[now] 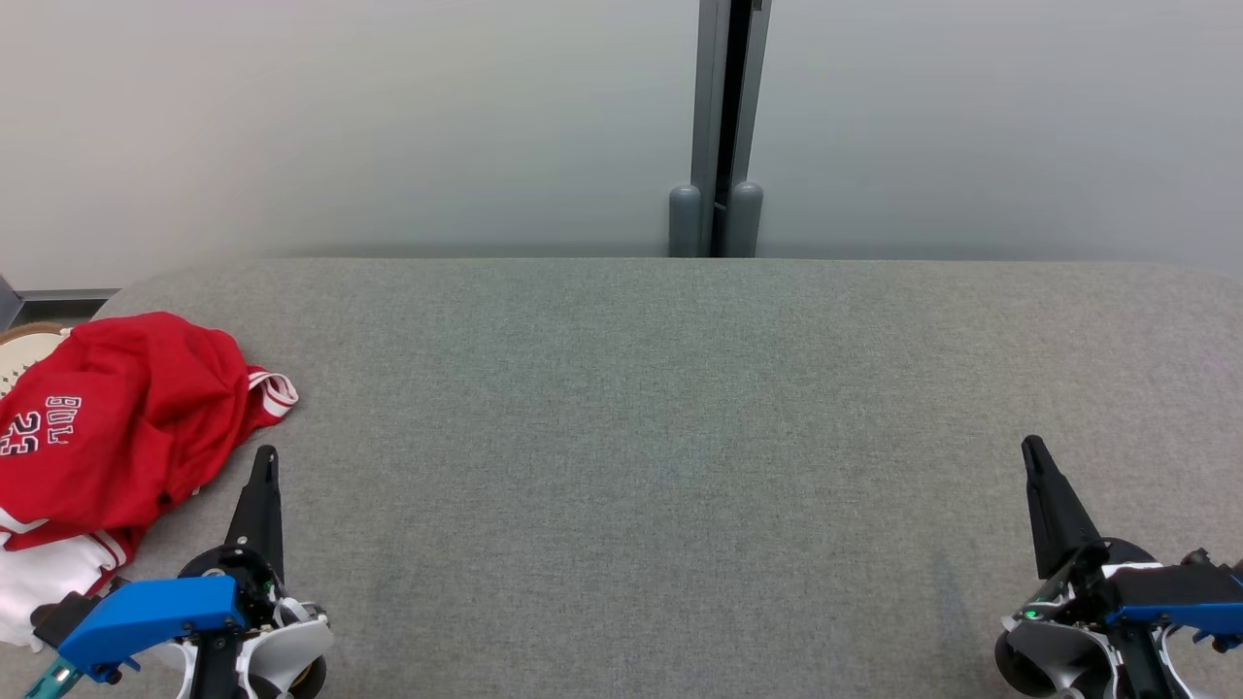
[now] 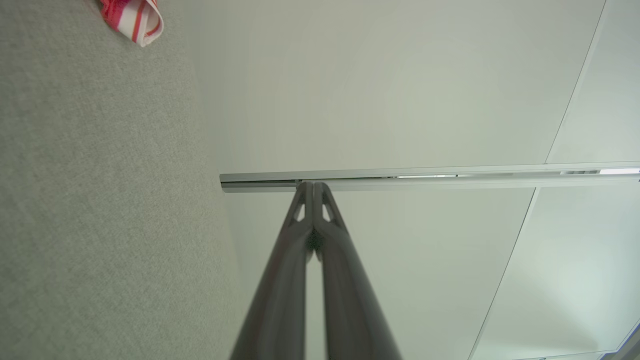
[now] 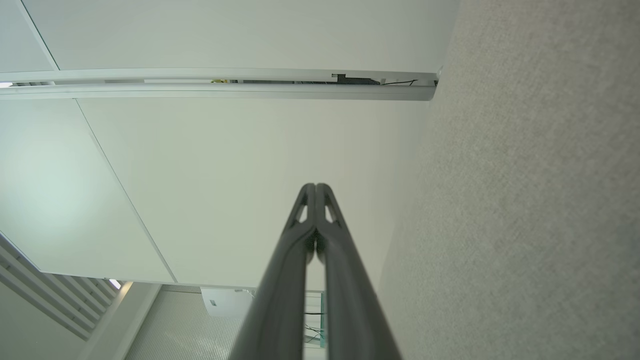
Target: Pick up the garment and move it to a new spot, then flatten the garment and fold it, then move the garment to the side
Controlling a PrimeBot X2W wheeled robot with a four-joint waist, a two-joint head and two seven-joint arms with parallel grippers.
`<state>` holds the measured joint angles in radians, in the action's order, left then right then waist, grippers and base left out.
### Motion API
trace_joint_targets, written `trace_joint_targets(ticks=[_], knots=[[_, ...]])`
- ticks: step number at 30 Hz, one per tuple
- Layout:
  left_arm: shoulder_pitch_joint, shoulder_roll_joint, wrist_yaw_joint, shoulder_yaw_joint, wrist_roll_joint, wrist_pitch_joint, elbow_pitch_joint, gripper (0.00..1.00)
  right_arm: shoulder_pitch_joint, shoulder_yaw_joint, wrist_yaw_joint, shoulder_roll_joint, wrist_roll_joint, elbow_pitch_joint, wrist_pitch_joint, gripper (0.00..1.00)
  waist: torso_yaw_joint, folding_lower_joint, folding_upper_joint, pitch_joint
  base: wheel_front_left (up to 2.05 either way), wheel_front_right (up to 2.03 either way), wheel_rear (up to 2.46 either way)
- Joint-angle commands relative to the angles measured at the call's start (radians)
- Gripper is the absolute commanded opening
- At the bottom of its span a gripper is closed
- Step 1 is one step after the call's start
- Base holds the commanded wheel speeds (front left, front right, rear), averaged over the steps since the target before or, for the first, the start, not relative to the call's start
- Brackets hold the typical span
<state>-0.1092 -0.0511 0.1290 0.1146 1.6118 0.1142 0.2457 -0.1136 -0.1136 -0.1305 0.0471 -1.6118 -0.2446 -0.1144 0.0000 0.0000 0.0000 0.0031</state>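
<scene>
Grey table (image 1: 621, 408), red garment (image 1: 117, 417) at left, left pincer (image 1: 264, 458) and right pincer (image 1: 1031, 449) together, pointing forward.

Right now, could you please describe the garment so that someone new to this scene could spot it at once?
Start at the wide grey table and go to its left end, just left of the left gripper. The garment lies crumpled there. It is bright red with white lettering and striped trim, unlike the white cloth beside it.

Long dark tapered jaws, blue housings (image 1: 155, 612), white wrist shells (image 1: 291, 646), green light (image 1: 1029, 614).
</scene>
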Motion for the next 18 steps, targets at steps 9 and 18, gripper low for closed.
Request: trace_joint_targets(ticks=[9,18], knots=[[0.002,0.002,0.003,0.001,0.002,0.003,-0.005,0.00,0.011,-0.002,0.000,0.006,-0.003,0.003,-0.003,0.00,0.000,0.0000,0.0000,0.000,0.00,0.00,0.00],[0.002,0.002,0.003,0.001,0.002,0.003,-0.005,0.00,0.011,-0.002,0.000,0.006,-0.003,0.003,-0.003,0.00,0.000,0.0000,0.0000,0.000,0.00,0.00,0.00]])
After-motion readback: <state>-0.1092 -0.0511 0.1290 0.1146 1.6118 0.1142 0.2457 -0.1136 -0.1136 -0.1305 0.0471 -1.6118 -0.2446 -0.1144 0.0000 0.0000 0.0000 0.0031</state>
